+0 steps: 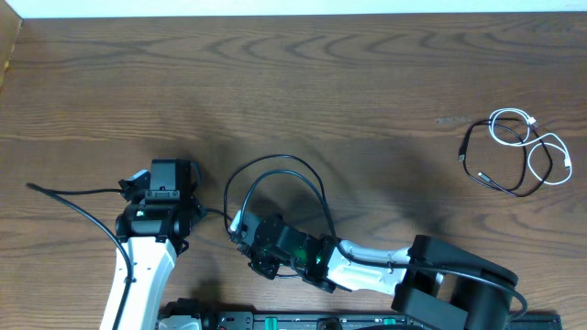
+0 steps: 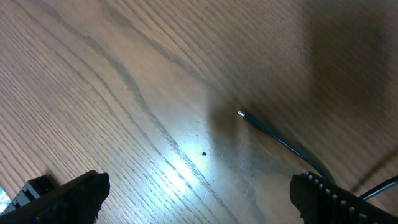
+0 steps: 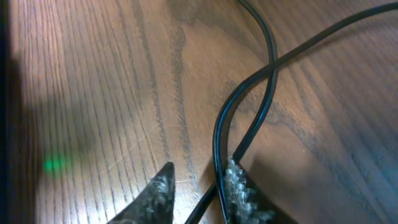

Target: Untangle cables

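A black cable (image 1: pixel 275 159) loops on the wood table in front of my right gripper (image 1: pixel 240 225). In the right wrist view two strands of this cable (image 3: pixel 267 56) cross, and one runs down between the jaws of my right gripper (image 3: pixel 199 167). The jaws stand slightly apart, with the strand lying against the right finger (image 3: pixel 239 186). My left gripper (image 1: pixel 138 186) is wide open over bare wood (image 2: pixel 199 183). A black cable end with a metal tip (image 2: pixel 241 114) lies ahead of it. A white cable (image 1: pixel 514 119) and a black cable (image 1: pixel 500 183) lie tangled at the far right.
The black cord (image 1: pixel 73 191) with the metal tip stretches right from the left arm toward the right gripper. The arm bases (image 1: pixel 449 293) sit along the near edge. A pale wall strip (image 1: pixel 293 7) borders the far edge.
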Motion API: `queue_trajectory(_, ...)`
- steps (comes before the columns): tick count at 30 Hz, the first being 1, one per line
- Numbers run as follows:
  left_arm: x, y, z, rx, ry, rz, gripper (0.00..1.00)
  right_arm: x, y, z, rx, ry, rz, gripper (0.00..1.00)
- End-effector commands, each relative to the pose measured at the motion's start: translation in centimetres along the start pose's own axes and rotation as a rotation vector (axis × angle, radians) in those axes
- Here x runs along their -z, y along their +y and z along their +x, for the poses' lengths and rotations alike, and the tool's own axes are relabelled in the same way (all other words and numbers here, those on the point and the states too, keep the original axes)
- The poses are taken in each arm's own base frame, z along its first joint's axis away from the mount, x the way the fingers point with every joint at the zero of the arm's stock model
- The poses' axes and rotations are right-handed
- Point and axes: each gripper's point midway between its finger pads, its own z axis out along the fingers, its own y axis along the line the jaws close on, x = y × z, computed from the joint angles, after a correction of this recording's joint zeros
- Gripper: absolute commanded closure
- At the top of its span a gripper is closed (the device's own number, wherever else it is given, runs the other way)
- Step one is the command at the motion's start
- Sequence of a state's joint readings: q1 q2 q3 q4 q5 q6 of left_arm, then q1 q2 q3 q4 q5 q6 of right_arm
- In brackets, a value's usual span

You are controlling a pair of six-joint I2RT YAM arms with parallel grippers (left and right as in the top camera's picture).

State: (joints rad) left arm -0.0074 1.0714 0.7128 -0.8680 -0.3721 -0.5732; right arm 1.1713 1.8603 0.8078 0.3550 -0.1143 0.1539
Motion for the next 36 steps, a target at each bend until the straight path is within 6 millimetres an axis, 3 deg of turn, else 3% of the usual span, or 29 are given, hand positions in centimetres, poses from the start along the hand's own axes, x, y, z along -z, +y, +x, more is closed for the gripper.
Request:
queue_trajectory(1, 0.1, 0.4, -0.3, 0.012, -0.011, -0.018, 0.02, 0.1, 0.3, 0.0, 0.001, 0.0, 0.005, 0.71)
queue_trajectory(6, 0.1, 0.4, -0.3, 0.012, -0.011, -0.019, 0.02, 0.0, -1.2, 0.3, 0.0, 0.004, 0.09, 0.68)
queue_trajectory(9, 0.1, 0.4, -0.3, 0.012, -0.011, -0.018, 0.02, -0.5, -0.8, 1.2, -0.027, 0.027, 0.077, 0.58)
queue_trajectory(18, 0.1, 0.4, -0.3, 0.012, -0.011, -0.018, 0.02, -3.0, 1.2, 4.3, 0.127, 0.122, 0.058, 0.57)
queue_trajectory(23, 0.1, 0.4, -0.3, 0.012, -0.011, -0.018, 0.02, -3.1, -0.3, 4.3, 0.152, 0.151, 0.153, 0.54)
queue_trajectory(24, 0.1, 0.4, -0.3, 0.012, -0.011, -0.018, 0.02, -3.1, -0.5, 4.3, 0.153, 0.15, 0.164, 0.38)
queue_trajectory(25, 0.1, 0.4, -0.3, 0.012, -0.011, -0.018, 0.02, -3.1, -0.5, 4.2, 0.153, 0.148, 0.168, 0.01)
queue_trajectory(30, 0.1, 0.4, -0.3, 0.012, -0.011, -0.018, 0.02, -3.3, -0.2, 2.8, 0.152, 0.089, 0.158, 0.01)
queue_trajectory(32, 0.1, 0.4, -0.3, 0.012, -0.011, -0.019, 0.02, -3.3, -0.2, 2.8, 0.151, 0.087, 0.159, 0.12)
queue_trajectory(36, 0.1, 0.4, -0.3, 0.012, -0.011, -0.018, 0.02, -3.3, -0.2, 2.8, 0.151, 0.087, 0.16, 0.22)
